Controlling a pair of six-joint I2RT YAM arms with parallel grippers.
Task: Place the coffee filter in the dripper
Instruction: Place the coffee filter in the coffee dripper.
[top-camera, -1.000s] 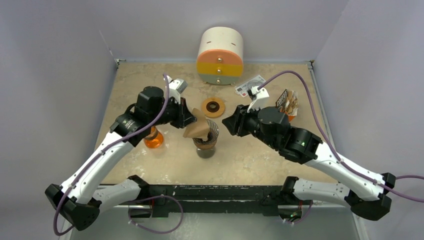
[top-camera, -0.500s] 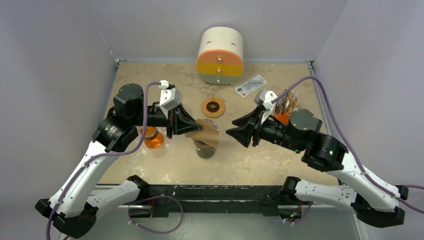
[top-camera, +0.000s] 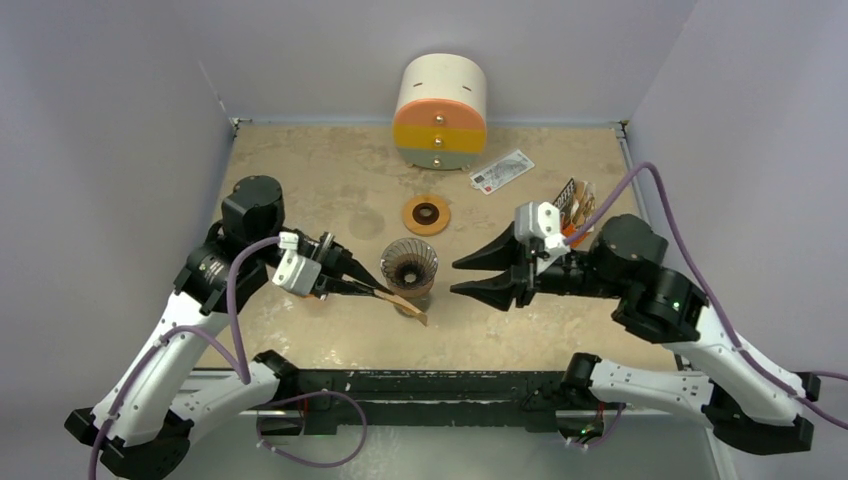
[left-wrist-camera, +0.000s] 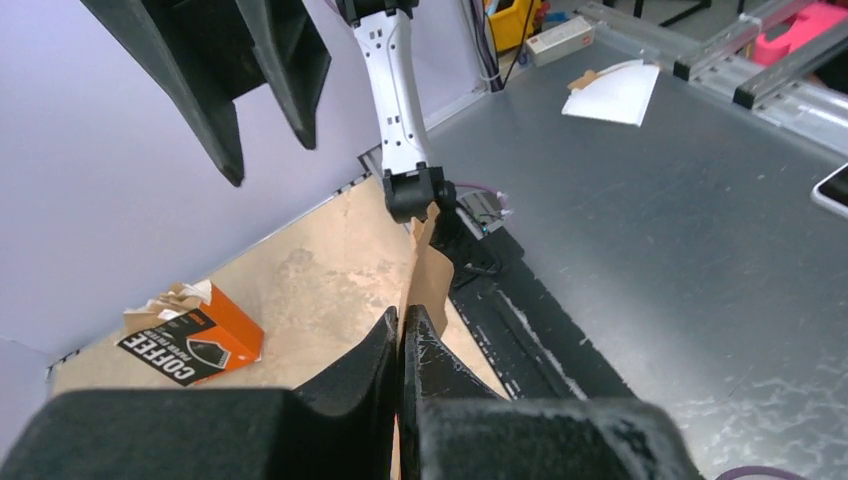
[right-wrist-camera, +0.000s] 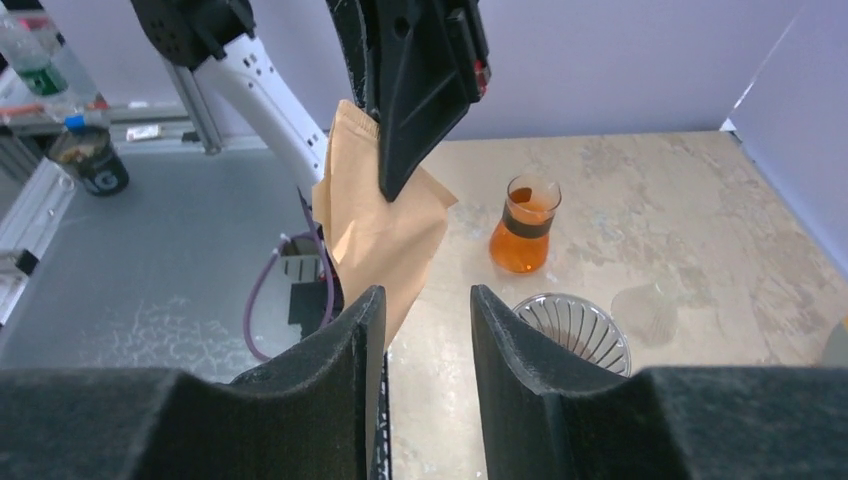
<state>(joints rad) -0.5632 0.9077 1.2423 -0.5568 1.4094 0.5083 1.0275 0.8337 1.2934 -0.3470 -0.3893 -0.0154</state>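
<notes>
Now, at the left of the table, the left gripper (top-camera: 372, 288) points toward 3 o'clock with its jaws pinched tight on the coffee filter (top-camera: 405, 303), a flat brown paper cone. The left wrist view shows the two fingers (left-wrist-camera: 385, 345) pressed together with the paper's edge caught between them and the rest standing out past the tips. The filter is off the table, slanting out from the claw toward 4 o'clock, and lies at about 6 o'clock of the dripper (top-camera: 408, 265), just outside its near rim; whether it touches the rim cannot be told. The dripper, a ribbed clear glass cone, stands upright at the table's middle with nothing in it. An orange flask (right-wrist-camera: 525, 238) shows in the right wrist view beyond the dripper. At 12 o'clock of the dripper lies a wooden ring (top-camera: 426, 214), and farther back a round drawer unit (top-camera: 441, 112) against the wall. A printed card (top-camera: 501, 170) lies at 4 o'clock of that unit. The right gripper (top-camera: 455, 278) sits at 3 o'clock of the dripper, pointing back toward 9 o'clock, its jaws parted about halfway and holding nothing. A coffee packet (top-camera: 575, 205) lies behind it at 1 o'clock.
</notes>
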